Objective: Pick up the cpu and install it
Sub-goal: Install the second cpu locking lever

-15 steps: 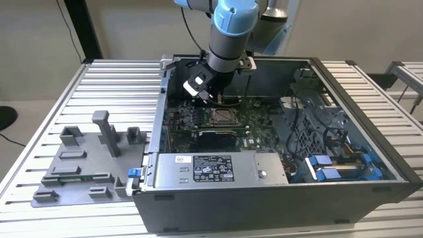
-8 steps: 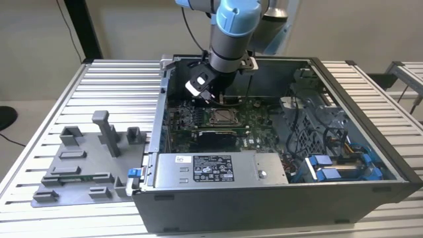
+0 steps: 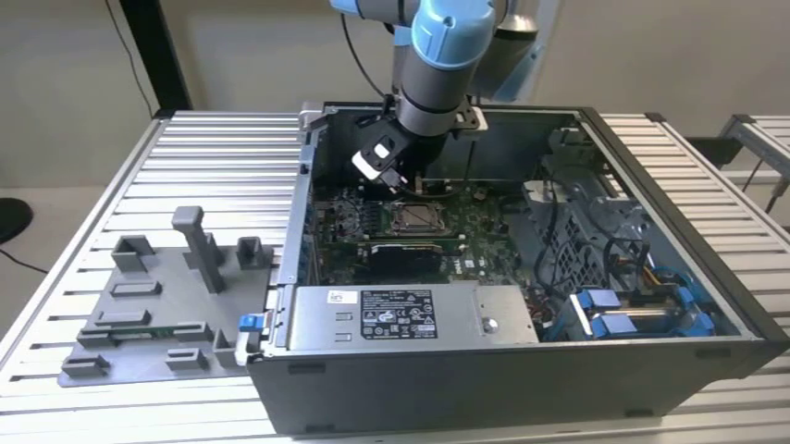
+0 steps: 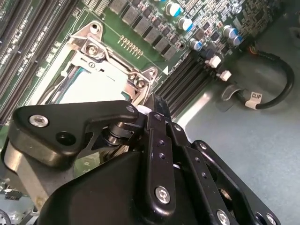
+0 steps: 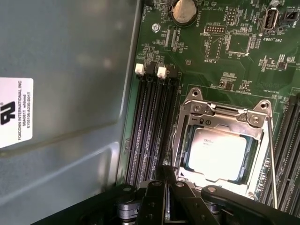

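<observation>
Ribbed aluminium table [image 3: 185,157] carrying an open grey steel computer case [image 3: 519,379], with a grey plastic fixture tray [image 3: 154,319] beside the case toward the exterior view's left. Inside the case lies a green motherboard [image 5: 243,61], and the blue-jointed robot arm [image 3: 438,55] reaches down into the case from above.

The cpu, a small flat square chip with a pale silver-white metal top [image 5: 219,152], already sits within the metal-framed square socket [image 5: 224,110] of the motherboard; in the exterior view it appears as a pale square [image 3: 416,218] just below the arm's wrist. The socket's hinged frame surrounds the chip on all sides, and a thin steel retention lever [image 5: 271,159] runs along one edge of the socket. Black memory slots [image 5: 152,126] flank the socket on the case-wall side.

The black tool [image 5: 165,187] hovers close over the socket edge in both wrist views, its linkage visible but the fingertips hidden behind its own body; whether they are spread or pressed together cannot be told, and nothing is seen held.

Judged from this, the placing step appears complete. Whether the frame and lever are locked down over the chip cannot be confirmed.
</observation>
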Tool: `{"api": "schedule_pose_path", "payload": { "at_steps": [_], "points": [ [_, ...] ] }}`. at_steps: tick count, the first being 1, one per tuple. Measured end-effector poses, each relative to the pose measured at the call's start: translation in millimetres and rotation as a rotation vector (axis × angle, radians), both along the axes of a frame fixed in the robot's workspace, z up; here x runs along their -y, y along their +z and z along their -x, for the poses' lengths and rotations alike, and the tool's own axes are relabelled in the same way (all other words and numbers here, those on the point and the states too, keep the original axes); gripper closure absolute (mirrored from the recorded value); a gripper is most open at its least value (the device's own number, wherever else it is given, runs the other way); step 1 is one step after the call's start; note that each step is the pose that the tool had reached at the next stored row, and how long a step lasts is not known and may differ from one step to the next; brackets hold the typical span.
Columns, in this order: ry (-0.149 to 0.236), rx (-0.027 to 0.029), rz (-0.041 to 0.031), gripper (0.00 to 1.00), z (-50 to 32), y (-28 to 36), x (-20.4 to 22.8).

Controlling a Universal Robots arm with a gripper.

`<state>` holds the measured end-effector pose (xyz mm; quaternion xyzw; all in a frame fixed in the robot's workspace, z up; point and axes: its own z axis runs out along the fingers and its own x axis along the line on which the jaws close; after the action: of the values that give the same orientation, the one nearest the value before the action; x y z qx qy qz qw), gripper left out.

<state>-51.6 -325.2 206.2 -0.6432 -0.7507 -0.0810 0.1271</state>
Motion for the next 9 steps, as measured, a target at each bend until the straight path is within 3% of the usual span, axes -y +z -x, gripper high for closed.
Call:
{"api": "schedule_pose_path", "payload": {
  "at_steps": [9],
  "points": [
    [0.000, 0.0000, 0.0001, 1.00, -6.9, -1.7, 0.0]
  ]
}}
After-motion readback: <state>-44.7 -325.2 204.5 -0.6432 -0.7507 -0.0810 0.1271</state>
